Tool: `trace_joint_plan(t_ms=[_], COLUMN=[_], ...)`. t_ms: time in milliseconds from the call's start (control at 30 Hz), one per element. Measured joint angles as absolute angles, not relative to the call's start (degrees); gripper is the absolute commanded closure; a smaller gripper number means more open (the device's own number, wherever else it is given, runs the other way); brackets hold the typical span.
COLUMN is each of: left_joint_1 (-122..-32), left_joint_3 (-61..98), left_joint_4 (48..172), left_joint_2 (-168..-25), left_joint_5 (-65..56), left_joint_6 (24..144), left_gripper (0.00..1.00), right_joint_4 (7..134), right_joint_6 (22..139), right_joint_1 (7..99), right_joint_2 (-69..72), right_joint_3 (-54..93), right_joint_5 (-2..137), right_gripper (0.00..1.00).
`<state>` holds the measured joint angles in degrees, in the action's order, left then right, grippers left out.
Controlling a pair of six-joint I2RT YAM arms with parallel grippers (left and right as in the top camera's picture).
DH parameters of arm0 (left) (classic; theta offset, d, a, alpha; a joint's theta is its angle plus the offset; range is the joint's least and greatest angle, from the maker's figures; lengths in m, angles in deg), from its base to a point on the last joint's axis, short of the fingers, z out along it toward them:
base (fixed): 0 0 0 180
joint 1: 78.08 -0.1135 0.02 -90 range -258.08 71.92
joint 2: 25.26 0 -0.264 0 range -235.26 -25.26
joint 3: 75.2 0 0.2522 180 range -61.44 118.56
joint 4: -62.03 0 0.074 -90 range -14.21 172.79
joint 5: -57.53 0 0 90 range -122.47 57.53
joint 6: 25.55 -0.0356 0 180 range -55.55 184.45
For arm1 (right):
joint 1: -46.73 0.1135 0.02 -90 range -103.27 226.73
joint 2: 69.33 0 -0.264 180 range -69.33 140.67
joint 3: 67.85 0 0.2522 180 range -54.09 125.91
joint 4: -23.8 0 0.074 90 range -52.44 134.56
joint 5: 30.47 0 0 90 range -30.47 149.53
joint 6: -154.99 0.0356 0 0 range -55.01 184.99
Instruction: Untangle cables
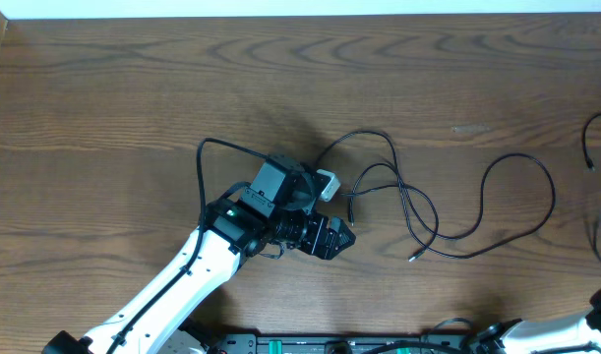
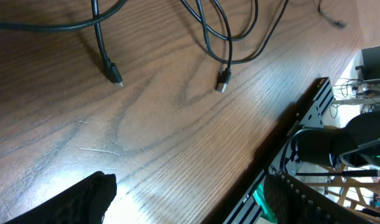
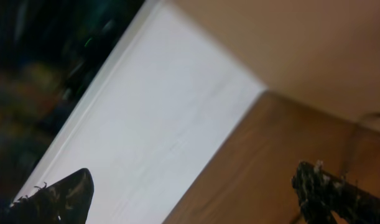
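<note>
Thin black cables (image 1: 393, 169) lie looped over one another on the wooden table (image 1: 133, 88), right of centre, with a plug end (image 1: 414, 258) pointing toward the front. Another black cable (image 1: 591, 162) lies at the far right edge. My left gripper (image 1: 337, 239) hovers just left of the loops, open and empty. In the left wrist view its fingers (image 2: 84, 199) stand wide apart, and two plug ends (image 2: 117, 79) (image 2: 222, 84) lie beyond them on the wood. My right gripper (image 3: 193, 193) is open with nothing between its fingers; its view is blurred.
A small white-grey block (image 1: 328, 183) is mounted on the left wrist. The table's front edge and a black rail (image 2: 301, 118) run close to the left gripper. The right arm (image 1: 600, 320) shows at the front right corner. The right wrist view shows the table edge (image 3: 239, 124) and a white surface beyond.
</note>
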<state>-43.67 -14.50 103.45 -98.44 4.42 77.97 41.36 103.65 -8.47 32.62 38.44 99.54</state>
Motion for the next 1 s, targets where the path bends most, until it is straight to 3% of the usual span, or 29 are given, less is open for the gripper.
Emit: trace_joint_plan(t_ms=[167,367,667,1000], left_joint_1=[-43.78,-47.69,-53.52,-57.28], left_joint_3=[-14.5,-13.54,-4.88,-4.82], left_joint_4=[102.8,102.65,106.73,121.46], left_joint_2=[-98.44,-98.47,-97.72,-91.45], left_joint_5=[2.89,2.54,6.62,-2.73], left_joint_6=[77.99,79.41,79.87,80.13], left_gripper=[0.19,0.23,0.22,0.22], right_joint_4=[45.47,64.13,90.73,111.17], right_joint_6=[97.7,85.53,69.13,65.07], right_joint_1=[0.4,15.04,33.97,42.36], right_joint_2=[32.62,32.62,32.62,32.62], right_joint_3=[38.49,38.71,38.77,38.75], right_joint_5=[106.84,109.13,94.45,82.95], right_gripper=[0.01,0.01,0.01,0.01])
